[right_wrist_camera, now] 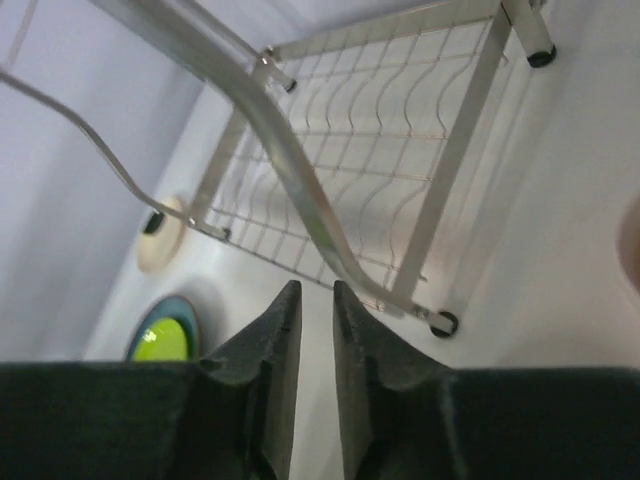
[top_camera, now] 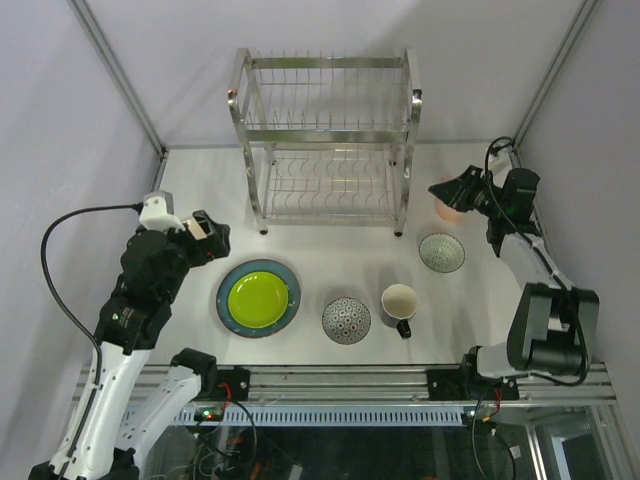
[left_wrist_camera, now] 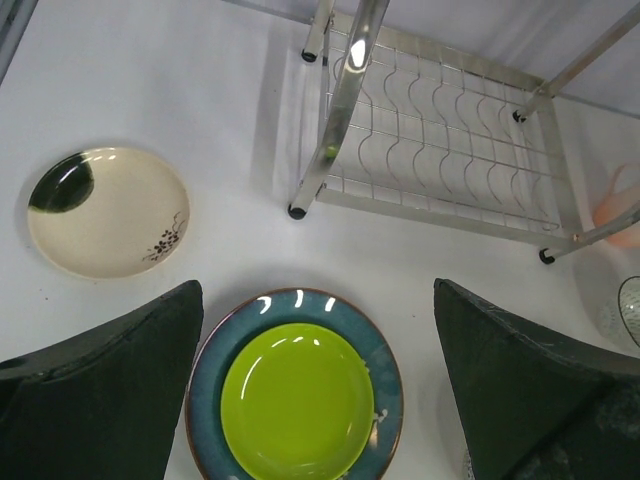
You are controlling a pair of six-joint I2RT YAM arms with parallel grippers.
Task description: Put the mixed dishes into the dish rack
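The steel dish rack (top_camera: 328, 145) stands empty at the back; it also shows in the left wrist view (left_wrist_camera: 440, 140) and the right wrist view (right_wrist_camera: 380, 170). The lime-green plate (top_camera: 258, 298) lies on the blue-grey plate (top_camera: 226, 305). To their right are the patterned bowl (top_camera: 346, 320), the cream dark-handled mug (top_camera: 399, 303) and the grey-green bowl (top_camera: 441, 252). The pink mug (top_camera: 449, 210) is partly hidden by my right gripper (top_camera: 445, 188), whose jaws are nearly together and empty (right_wrist_camera: 315, 290). My left gripper (left_wrist_camera: 318, 290) is open above and to the left of the stacked plates (left_wrist_camera: 297, 400). The cream black-marked plate (left_wrist_camera: 107, 210) lies to their left.
Grey enclosure walls and slanted frame bars surround the white table (top_camera: 330, 265). The rack's front feet (left_wrist_camera: 296, 211) stand just behind the stacked plates. A black cable (top_camera: 60, 235) loops off the left arm.
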